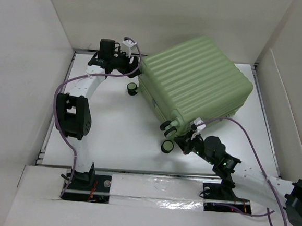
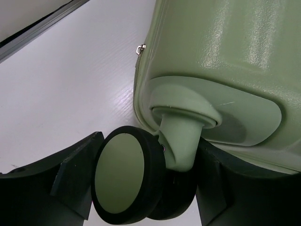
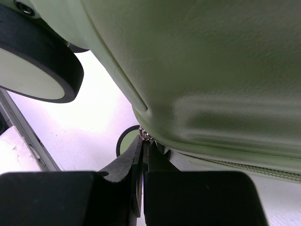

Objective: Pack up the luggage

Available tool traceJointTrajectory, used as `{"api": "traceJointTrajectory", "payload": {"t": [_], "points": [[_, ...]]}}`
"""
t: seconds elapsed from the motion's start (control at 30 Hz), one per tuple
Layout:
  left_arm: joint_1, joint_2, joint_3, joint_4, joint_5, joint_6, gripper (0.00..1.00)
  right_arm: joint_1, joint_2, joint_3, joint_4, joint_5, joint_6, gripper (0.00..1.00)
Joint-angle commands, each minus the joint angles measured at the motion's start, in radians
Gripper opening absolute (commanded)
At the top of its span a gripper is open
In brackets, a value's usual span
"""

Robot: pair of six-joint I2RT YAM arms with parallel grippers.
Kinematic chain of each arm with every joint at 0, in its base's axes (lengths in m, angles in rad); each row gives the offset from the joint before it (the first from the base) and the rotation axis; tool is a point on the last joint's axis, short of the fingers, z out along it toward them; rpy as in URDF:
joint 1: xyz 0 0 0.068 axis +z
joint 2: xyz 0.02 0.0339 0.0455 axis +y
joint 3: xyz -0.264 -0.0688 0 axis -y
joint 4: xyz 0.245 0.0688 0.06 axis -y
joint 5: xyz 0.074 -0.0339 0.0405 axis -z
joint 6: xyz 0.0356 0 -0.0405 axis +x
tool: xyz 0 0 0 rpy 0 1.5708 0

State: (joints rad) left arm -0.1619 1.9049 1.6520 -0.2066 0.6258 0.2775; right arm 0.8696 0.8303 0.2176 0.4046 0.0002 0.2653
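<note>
**A:** Where is the luggage (image 1: 195, 80)?

**B:** It lies flat and shut on the worktop (image 1: 108, 125), toward one o'clock from the middle. Its ribbed shell faces up and its wheeled end points to seven o'clock.

**A:** Why is there an arm at each end of that edge?

**B:** I judge one is steadying the case while the other works the zip. The left gripper (image 2: 149, 143) is at the case's ten o'clock corner, and its jaws stand wide on either side of a wheel (image 2: 122, 174) and its stem. That looks like bracing, though I can't tell whether the jaws are pressing or just bracketing it.

**A:** And the right?

**B:** The right gripper (image 3: 143, 146) is at the six o'clock corner, tucked under the shell's lip. Its jaws are closed together on a small metal zip pull (image 3: 144, 136). The zip track (image 3: 235, 164) runs off toward three o'clock in that wrist view.

**A:** What can't you make out?

**B:** The lid is down, so nothing inside shows. Overhead, the left gripper's jaws are masked by their own wrist. Up close the shell fills about half of each wrist view, so how much of the zip is done up can't be read.
</note>
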Motion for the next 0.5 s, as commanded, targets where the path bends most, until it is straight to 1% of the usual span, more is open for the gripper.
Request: {"api": "traceJointTrajectory", "payload": {"t": [0.0, 0.03, 0.07, 0.1, 0.13, 0.17, 0.2, 0.23, 0.27, 0.33, 0.4, 0.43, 0.47], "points": [[-0.013, 0.020, 0.009, 0.036, 0.022, -0.041, 0.08, -0.009, -0.033, 0.031, 0.115, -0.066, -0.001, 0.00], [-0.013, 0.014, -0.004, 0.094, -0.004, -0.094, 0.00, -0.018, -0.037, 0.029, 0.106, -0.069, -0.001, 0.00], [-0.013, -0.021, -0.029, 0.146, -0.020, -0.128, 0.00, -0.029, -0.043, 0.029, 0.100, -0.072, -0.001, 0.00], [-0.013, -0.047, -0.114, 0.204, -0.031, -0.162, 0.00, -0.029, -0.062, 0.028, 0.097, -0.075, -0.001, 0.00], [-0.013, -0.075, -0.160, 0.333, -0.041, -0.228, 0.00, -0.041, -0.074, 0.026, 0.086, -0.078, -0.001, 0.00], [-0.013, -0.136, -0.203, 0.401, -0.054, -0.265, 0.00, -0.055, -0.085, 0.025, 0.077, -0.077, -0.001, 0.00], [-0.013, -0.170, -0.303, 0.467, -0.067, -0.309, 0.00, -0.064, -0.108, 0.026, 0.066, -0.080, -0.003, 0.00], [-0.013, -0.199, -0.352, 0.596, -0.086, -0.381, 0.00, -0.075, -0.118, 0.028, 0.053, -0.085, -0.009, 0.00], [-0.025, -0.251, -0.433, 0.640, -0.104, -0.403, 0.00, -0.102, -0.129, 0.037, 0.039, -0.089, -0.011, 0.00], [-0.060, -0.294, -0.503, 0.728, -0.174, -0.431, 0.00, -0.135, -0.158, 0.057, -0.013, -0.114, -0.029, 0.00], [-0.102, -0.346, -0.593, 0.769, -0.201, -0.434, 0.00, -0.187, -0.171, 0.095, -0.045, -0.130, -0.047, 0.00], [-0.161, -0.360, -0.618, 0.783, -0.251, -0.419, 0.00, -0.207, -0.175, 0.112, -0.088, -0.152, -0.057, 0.00], [-0.189, -0.375, -0.639, 0.792, -0.273, -0.414, 0.00, -0.225, -0.180, 0.129, -0.110, -0.160, -0.079, 0.00]]}}
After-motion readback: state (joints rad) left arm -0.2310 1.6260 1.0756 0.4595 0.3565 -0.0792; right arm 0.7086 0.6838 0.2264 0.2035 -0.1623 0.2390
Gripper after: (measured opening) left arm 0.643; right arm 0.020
